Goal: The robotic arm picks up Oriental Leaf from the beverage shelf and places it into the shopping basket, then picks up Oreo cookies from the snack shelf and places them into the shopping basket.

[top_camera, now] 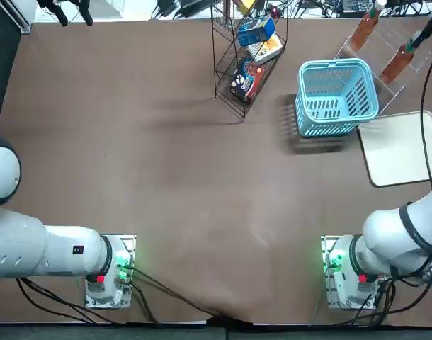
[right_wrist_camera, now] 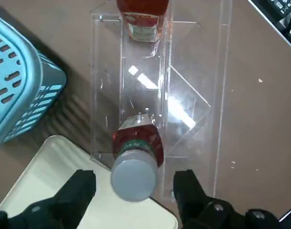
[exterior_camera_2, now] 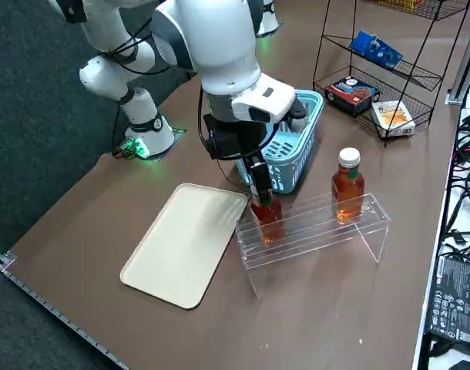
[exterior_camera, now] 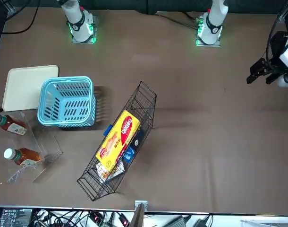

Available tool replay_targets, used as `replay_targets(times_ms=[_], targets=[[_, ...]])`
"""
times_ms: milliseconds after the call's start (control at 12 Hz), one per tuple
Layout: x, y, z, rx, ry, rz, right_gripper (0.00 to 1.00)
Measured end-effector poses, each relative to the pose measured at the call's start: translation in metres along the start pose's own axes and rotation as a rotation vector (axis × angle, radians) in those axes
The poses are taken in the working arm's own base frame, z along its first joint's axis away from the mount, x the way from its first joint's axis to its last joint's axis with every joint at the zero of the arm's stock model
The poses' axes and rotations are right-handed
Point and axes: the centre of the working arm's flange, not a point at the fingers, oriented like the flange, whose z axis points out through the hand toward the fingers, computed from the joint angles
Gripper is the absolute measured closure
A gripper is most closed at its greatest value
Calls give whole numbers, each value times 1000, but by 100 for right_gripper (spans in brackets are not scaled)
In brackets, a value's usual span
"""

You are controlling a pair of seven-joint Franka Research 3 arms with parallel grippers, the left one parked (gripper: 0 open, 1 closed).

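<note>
We have the right gripper over the clear shelf, at the bottle nearer the white tray. Its fingers are apart, one on each side of the white cap, and neither looks to be pressing on it. That straddle makes sense to us: closing from here should catch the bottle at its top and leave the body free for a lift.

The bottle stands on the shelf beside a second bottle, with enough room between them, we judge, to spare the neighbour a knock. The basket sits open side up between shelf and rack, which should keep both carries short. The blue pack rests on a wire tier of the rack, waiting its turn.

We take this as the first grasp, with both placings still to do. Next we want the fingers centred and closed, then a straight lift; an off-centre squeeze could tip the bottle or slide the light shelf.
</note>
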Motion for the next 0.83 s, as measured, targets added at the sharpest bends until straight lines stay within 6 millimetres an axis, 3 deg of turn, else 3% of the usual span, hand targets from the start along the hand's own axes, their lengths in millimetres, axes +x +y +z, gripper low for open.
replay_targets(times_ms=[833], targets=[[4, 7, 51, 3, 1, 0, 0]])
